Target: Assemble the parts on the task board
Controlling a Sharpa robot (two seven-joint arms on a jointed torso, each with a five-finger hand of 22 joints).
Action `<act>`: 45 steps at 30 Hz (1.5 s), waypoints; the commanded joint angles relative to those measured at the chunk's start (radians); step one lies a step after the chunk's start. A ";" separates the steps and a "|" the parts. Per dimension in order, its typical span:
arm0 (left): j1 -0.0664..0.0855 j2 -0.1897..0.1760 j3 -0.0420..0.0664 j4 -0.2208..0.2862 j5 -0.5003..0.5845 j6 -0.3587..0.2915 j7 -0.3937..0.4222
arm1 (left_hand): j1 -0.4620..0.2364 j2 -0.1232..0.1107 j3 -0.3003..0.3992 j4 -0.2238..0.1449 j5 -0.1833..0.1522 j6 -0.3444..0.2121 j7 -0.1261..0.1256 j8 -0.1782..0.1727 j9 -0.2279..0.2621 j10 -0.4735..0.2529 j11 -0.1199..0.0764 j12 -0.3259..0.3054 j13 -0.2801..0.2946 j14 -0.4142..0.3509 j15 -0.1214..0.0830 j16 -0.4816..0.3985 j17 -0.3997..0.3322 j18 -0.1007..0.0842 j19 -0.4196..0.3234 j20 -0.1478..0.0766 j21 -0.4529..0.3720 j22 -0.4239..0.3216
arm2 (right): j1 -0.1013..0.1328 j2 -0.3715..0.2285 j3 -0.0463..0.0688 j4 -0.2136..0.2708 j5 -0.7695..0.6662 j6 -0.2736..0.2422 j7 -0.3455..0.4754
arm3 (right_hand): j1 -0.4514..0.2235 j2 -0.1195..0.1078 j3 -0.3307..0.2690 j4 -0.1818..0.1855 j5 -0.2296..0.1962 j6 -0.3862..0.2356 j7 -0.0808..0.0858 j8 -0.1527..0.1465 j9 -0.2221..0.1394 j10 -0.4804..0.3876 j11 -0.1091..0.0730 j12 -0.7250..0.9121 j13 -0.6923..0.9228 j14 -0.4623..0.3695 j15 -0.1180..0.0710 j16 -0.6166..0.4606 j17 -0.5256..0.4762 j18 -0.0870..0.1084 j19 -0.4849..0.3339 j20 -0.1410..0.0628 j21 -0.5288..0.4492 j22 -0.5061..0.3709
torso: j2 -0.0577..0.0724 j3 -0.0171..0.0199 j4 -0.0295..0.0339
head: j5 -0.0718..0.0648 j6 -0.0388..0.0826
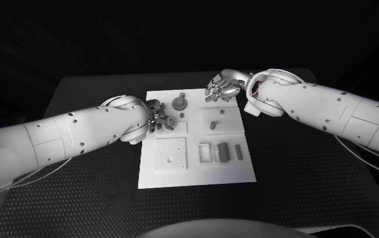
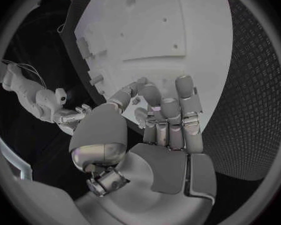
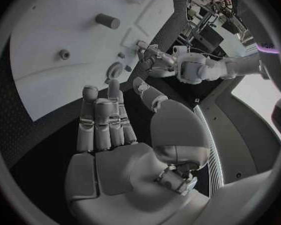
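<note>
The white task board (image 1: 197, 169) lies in the middle of the black table. On it I see a round grey disc (image 1: 180, 104), an upright cylinder (image 1: 212, 123) and several small bars (image 1: 223, 151). My left hand (image 1: 160, 120) hovers at the board's left edge, fingers closed, most likely on a small part; its palm (image 2: 168, 135) faces the board (image 2: 172, 30). My right hand (image 1: 223, 89) is over the board's far right corner, holding nothing. From the right wrist its fingers (image 3: 103, 120) stretch toward the board (image 3: 47, 40), where the cylinder (image 3: 107, 20) and disc (image 3: 114, 70) stand.
A square raised plate (image 1: 171, 154) occupies the board's near left. Black table (image 1: 87, 194) surrounds the board on all sides, with its far edge just behind the right hand. Both white forearms slant in from the sides above the table.
</note>
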 commanded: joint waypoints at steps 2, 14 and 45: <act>0.000 0.005 0.000 -0.002 -0.010 0.017 -0.007 | 0.077 0.072 0.072 -0.064 -0.004 0.002 -0.001 0.006 0.015 0.002 -0.004 0.004 -0.001 0.002 -0.008 -0.001 0.001 -0.009 0.005 -0.004 0.005 0.020 | -0.001 0.000 0.000 0.001 0.000 0.014 0.007 | -0.007 0.000 0.001 0.005 0.004 0.009 0.020 -0.005 0.002 -0.004 0.004 0.004 0.001 -0.008 0.000 -0.003 -0.001 0.011 -0.006 -0.003 -0.003 0.017 | 0.000 0.0014 -0.0012 | 0.000 -0.001; 0.000 0.019 0.000 -0.009 -0.014 0.034 -0.021 | 0.052 0.066 0.070 -0.045 -0.013 0.003 -0.003 0.021 0.019 0.003 -0.006 0.004 -0.002 0.003 -0.009 -0.001 0.001 -0.011 0.006 -0.004 0.005 0.021 | -0.001 -0.001 0.000 0.001 0.000 0.014 0.007 | -0.007 0.000 0.001 0.005 0.004 0.009 0.020 -0.005 0.002 -0.004 0.004 0.004 0.001 -0.008 0.000 -0.003 -0.001 0.011 -0.006 -0.003 -0.003 0.017 | 0.000 0.0011 -0.0011 | -0.002 -0.001; 0.000 0.025 0.000 -0.017 -0.009 0.020 -0.016 | -0.106 -0.031 0.020 0.097 -0.145 -0.007 -0.014 0.074 0.013 0.004 -0.017 0.009 0.000 0.004 -0.021 0.004 0.003 -0.001 0.007 -0.009 0.005 0.021 | -0.001 0.000 0.000 -0.001 0.000 0.013 0.007 | -0.006 0.000 0.001 0.005 0.004 0.009 0.020 -0.006 0.002 -0.004 0.004 0.004 0.001 -0.008 0.000 -0.003 -0.001 0.011 -0.006 -0.003 -0.003 0.017 | 0.000 -0.0002 -0.0007 | -0.007 -0.003</act>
